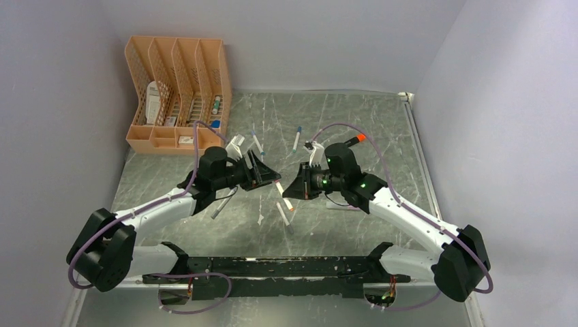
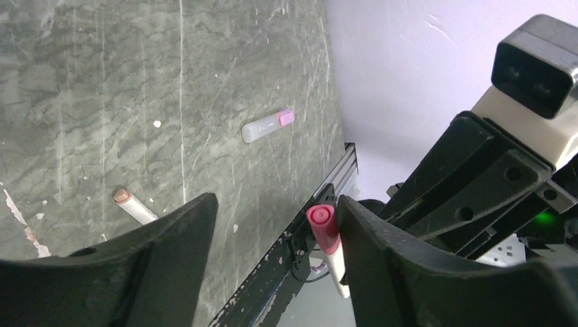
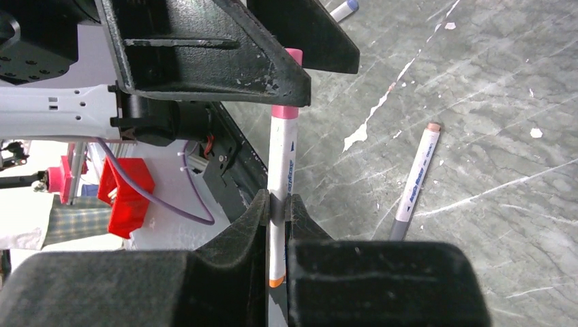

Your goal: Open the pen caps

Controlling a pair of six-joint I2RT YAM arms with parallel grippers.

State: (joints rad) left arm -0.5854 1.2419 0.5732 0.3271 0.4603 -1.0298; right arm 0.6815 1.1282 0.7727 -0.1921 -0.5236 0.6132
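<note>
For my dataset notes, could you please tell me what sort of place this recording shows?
Probably a robot lab test cell: a scuffed marble-pattern table boxed in by plain pale walls, with an orange desk organiser and loose pens set out.

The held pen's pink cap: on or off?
On. The pink cap sits flush on the white pen in the right gripper, the left gripper open around it.

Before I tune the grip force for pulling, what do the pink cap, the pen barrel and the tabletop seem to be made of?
The pink cap looks like moulded plastic: smooth, faint sheen, even colour. The pen barrel is probably white plastic, glossy, with blue print. The tabletop has a grey-green stone look, with pale veins and scratches; real marble or a laminate, I cannot tell.
</note>
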